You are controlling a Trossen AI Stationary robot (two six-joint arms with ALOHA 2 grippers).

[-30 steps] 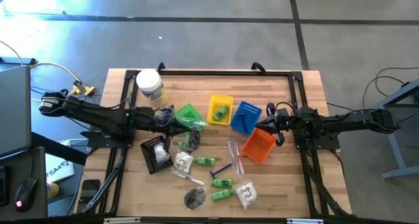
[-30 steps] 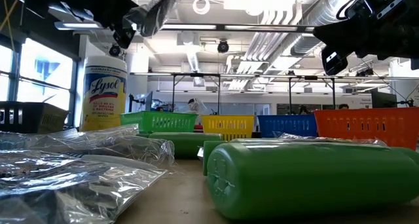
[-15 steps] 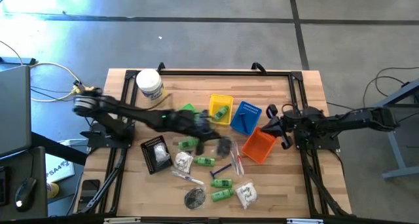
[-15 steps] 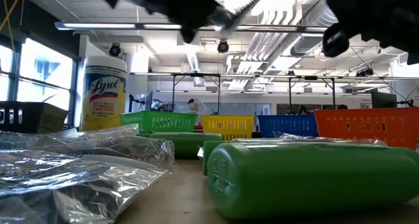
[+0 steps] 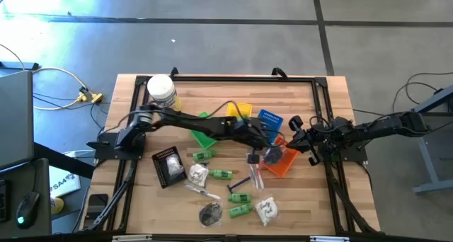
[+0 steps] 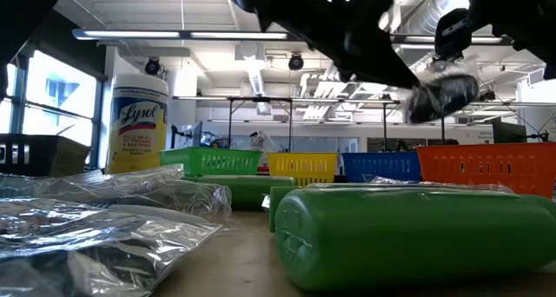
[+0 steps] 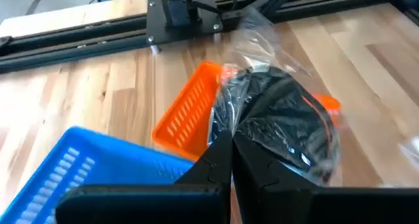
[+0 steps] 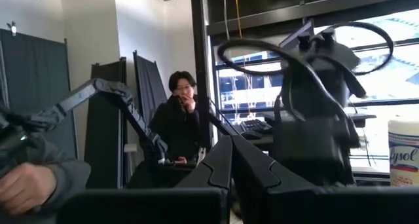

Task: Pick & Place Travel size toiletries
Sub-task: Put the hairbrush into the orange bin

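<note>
High view: left arm point(image 5: 259, 149) outstretched above orange basket point(image 5: 281, 162), black pouch point(image 5: 270, 155) clamped.

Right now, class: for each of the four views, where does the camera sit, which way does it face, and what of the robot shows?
High: overhead, facing down; both arms, left gripper above the orange basket.
Low: table height, facing the room; green bottle near, arms overhead.
Left wrist: past shut fingers holding a black pouch.
Right wrist: past shut fingers at a person.
Shared: pouch, orange basket.
</note>
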